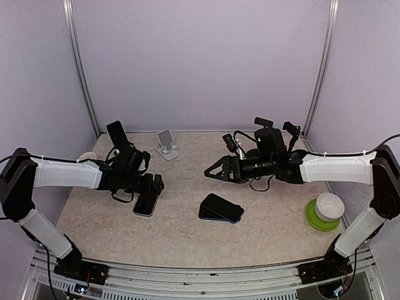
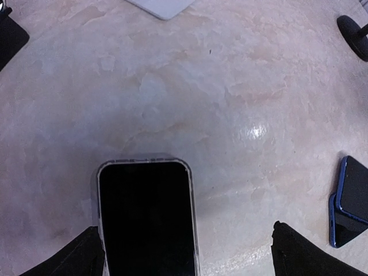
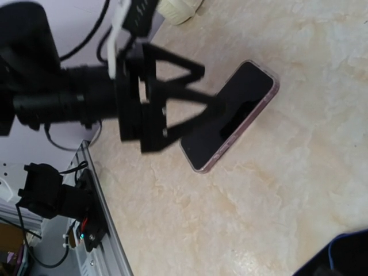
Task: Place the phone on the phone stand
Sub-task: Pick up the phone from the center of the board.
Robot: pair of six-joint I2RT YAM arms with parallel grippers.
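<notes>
A phone (image 1: 145,203) with a dark screen and a clear case lies flat on the table at the left. My left gripper (image 1: 153,185) hovers low over its far end, open. In the left wrist view the phone (image 2: 146,221) lies between the two black fingers (image 2: 307,253), close to the left one. The right wrist view shows the same phone (image 3: 241,109) under the left arm's fingers. The white phone stand (image 1: 167,145) stands empty at the back, behind the left gripper. My right gripper (image 1: 214,171) is open over the middle of the table, pointing left, with nothing in it.
Two stacked blue phones (image 1: 220,208) lie at centre front, also at the right edge of the left wrist view (image 2: 352,198). A white and green round container (image 1: 325,212) sits at the right. A cream object (image 1: 87,156) lies behind the left arm.
</notes>
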